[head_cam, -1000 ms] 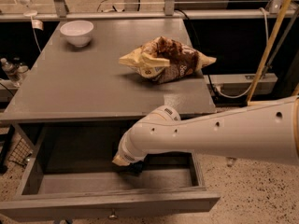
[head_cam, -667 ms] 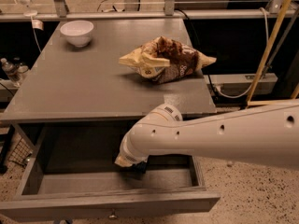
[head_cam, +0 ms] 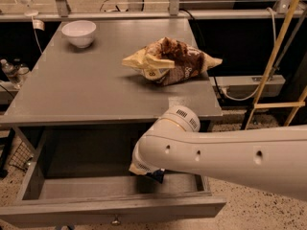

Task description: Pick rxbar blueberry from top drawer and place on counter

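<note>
The top drawer [head_cam: 72, 189] is pulled open under the counter [head_cam: 96, 87]; its small knob [head_cam: 115, 220] shows on the front panel. My white arm reaches in from the right and bends down into the right half of the drawer. My gripper [head_cam: 155, 176] is low inside the drawer, mostly hidden behind the wrist; only a small dark part shows below it. The rxbar blueberry is held in my gripper. The visible left part of the drawer floor is bare.
A yellow-and-brown chip bag [head_cam: 168, 61] lies on the counter's right side, near the edge above my arm. A white bowl [head_cam: 79, 32] stands at the back left. A yellow ladder [head_cam: 276, 75] and cables stand to the right of the cabinet.
My arm has shifted slightly to the right and higher inside the drawer. The drawer, chip bag and bowl have not moved.
</note>
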`<state>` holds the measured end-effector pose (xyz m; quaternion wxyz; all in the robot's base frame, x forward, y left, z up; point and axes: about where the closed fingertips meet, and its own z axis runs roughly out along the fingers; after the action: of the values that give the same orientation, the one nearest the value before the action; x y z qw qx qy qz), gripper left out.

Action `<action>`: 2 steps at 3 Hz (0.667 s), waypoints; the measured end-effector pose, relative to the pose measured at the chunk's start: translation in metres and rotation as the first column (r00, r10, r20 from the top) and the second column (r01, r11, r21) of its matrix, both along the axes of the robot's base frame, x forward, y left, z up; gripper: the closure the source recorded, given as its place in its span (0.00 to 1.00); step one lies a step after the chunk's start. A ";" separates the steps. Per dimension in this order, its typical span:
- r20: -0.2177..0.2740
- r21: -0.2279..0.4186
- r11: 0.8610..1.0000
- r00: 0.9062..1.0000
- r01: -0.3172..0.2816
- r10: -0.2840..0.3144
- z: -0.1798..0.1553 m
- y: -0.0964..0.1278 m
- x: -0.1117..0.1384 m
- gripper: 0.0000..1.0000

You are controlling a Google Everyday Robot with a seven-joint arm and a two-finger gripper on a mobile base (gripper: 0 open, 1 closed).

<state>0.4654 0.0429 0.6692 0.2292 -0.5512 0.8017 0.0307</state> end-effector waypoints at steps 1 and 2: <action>0.042 -0.016 0.998 0.997 0.062 -0.061 0.037 -0.033 -0.010 1.00; 0.042 -0.016 0.998 0.997 0.062 -0.061 0.037 -0.033 -0.010 1.00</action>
<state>0.4555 0.0097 0.7061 0.2418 -0.5287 0.8136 0.0053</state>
